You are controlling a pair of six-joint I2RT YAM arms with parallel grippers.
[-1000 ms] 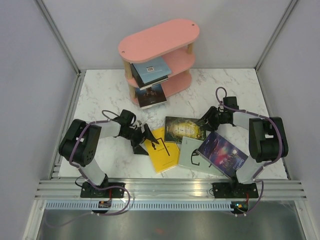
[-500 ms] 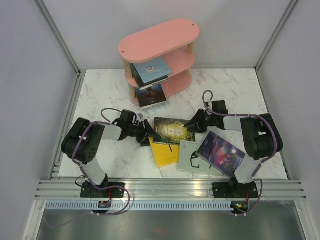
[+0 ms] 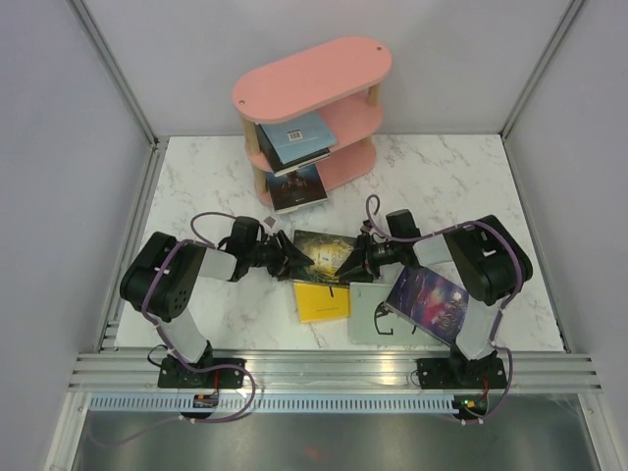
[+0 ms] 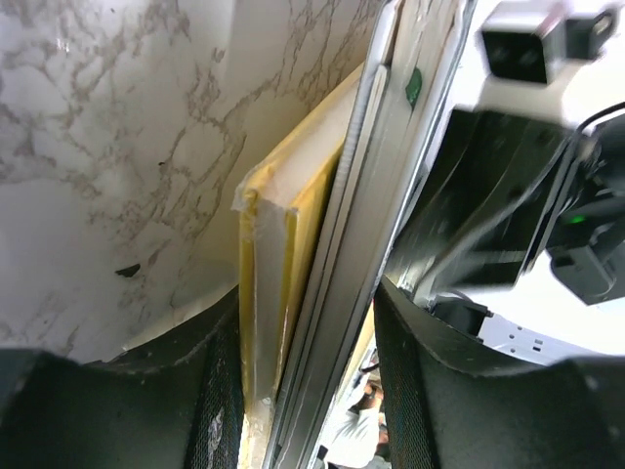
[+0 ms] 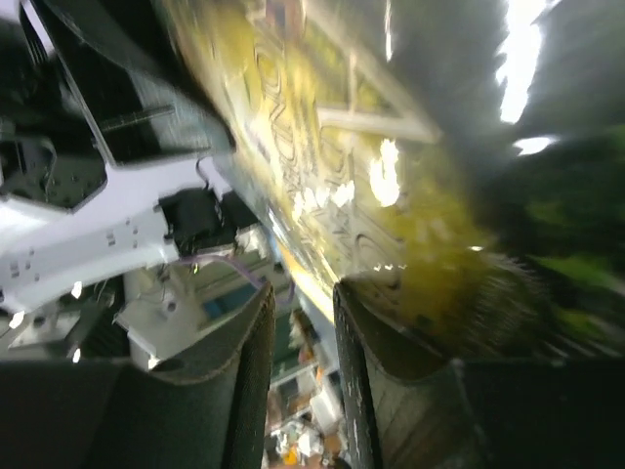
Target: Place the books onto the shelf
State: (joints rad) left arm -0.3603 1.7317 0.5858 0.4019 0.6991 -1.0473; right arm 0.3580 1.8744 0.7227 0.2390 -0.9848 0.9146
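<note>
Green-gold book mid-tabletop, between both arms, well apart from shelf. Its near edge overlaps yellow book.
Right pincer: part open at green-gold book's cover, not pinching it.
Left pincer: fingers straddle green-gold and yellow edges together. Clamped.
On shelf: blue book middle tier, dark book bottom tier.

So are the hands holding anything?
Yes, the dark gold book. The left hand pinches its left edge and the right hand is at its cover, holding nothing.
</note>
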